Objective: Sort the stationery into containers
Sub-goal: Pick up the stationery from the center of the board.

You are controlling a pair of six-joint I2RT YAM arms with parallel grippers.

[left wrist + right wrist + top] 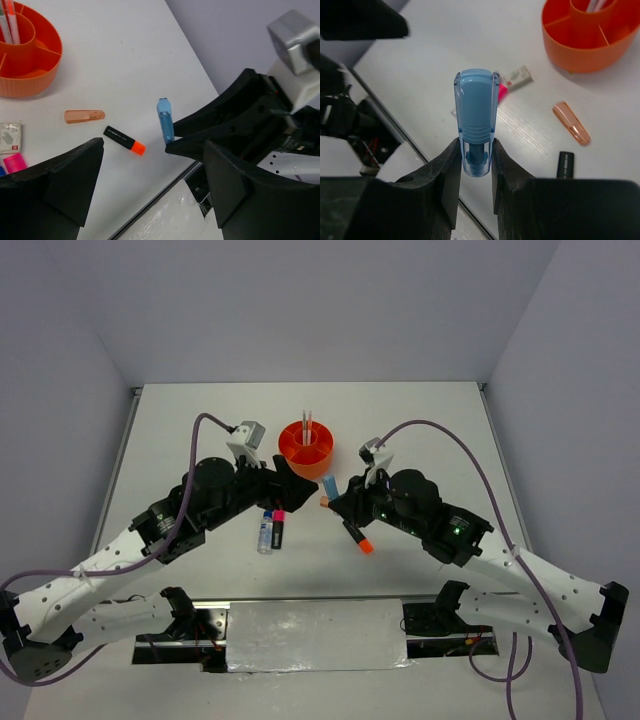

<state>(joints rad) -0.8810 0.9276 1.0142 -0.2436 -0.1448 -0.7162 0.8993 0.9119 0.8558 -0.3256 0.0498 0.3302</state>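
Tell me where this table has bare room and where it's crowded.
Free: the white table behind the round orange plastic organiser, and both far corners. Crowded: in front of the organiser, between the left gripper and the right gripper holding a light-blue piece, where the blue-capped clear bottle, pink-black highlighter and orange-black highlighter lie.

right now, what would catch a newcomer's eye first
The right fingers pinch a light-blue piece by one end. Beyond it sits the round orange organiser, thin pens standing in its central tube. A peach piece and an orange-black highlighter lie loose nearby.
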